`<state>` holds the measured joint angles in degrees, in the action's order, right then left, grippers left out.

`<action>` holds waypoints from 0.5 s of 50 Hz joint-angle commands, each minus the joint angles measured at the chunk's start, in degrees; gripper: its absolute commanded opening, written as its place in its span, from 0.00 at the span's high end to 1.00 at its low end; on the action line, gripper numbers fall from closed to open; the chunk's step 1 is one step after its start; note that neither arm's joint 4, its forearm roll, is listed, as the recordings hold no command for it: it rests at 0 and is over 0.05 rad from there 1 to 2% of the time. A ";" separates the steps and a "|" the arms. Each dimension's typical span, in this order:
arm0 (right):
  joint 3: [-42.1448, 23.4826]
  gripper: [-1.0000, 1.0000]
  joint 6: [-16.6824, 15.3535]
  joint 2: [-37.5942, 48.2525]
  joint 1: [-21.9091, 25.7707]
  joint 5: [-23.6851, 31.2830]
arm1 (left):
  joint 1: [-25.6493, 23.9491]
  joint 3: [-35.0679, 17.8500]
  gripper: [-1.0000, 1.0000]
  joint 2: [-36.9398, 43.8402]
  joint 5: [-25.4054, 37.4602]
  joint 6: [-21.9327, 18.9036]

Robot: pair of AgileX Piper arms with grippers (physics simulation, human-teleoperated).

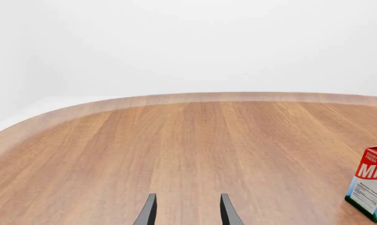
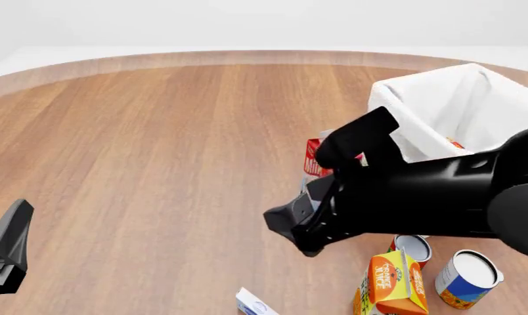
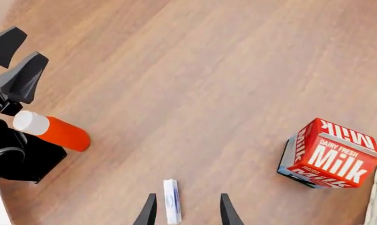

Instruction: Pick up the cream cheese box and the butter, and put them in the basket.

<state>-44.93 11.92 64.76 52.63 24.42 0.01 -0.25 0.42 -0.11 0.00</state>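
The cream cheese box [image 3: 171, 201], white with a blue mark, lies on the table and shows edge-on between my right gripper's open fingers in the right wrist view. It also shows at the bottom edge of the front view [image 2: 254, 304]. My right gripper [image 3: 187, 197] hangs above it, open and empty; its arm [image 2: 404, 197] crosses the front view. The basket [image 2: 421, 98] stands at the back right. A red sliver [image 2: 456, 143] shows inside it by the arm; I cannot tell if it is the butter. My left gripper [image 1: 188, 197] is open and empty at the near left [image 2: 8, 248].
A red-and-white milk carton [image 3: 329, 154] stands in front of the basket, partly hidden by the right arm [image 2: 313, 159]. An orange juice carton [image 2: 391, 285] and two cans [image 2: 412, 247] [image 2: 467, 278] stand near right. A red bottle with a white cap [image 3: 53, 131] lies by the left arm.
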 commanded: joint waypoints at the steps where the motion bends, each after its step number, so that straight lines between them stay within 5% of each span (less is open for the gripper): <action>1: 0.95 0.00 0.81 2.82 0.67 -2.51 | 0.00 0.00 0.00 0.00 0.00 0.01; 25: 1.84 0.00 2.47 7.55 2.51 -5.38 | 0.00 0.00 0.00 0.00 0.00 -0.01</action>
<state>-43.60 13.84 70.29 54.67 20.30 0.01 -0.25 0.43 -0.11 0.00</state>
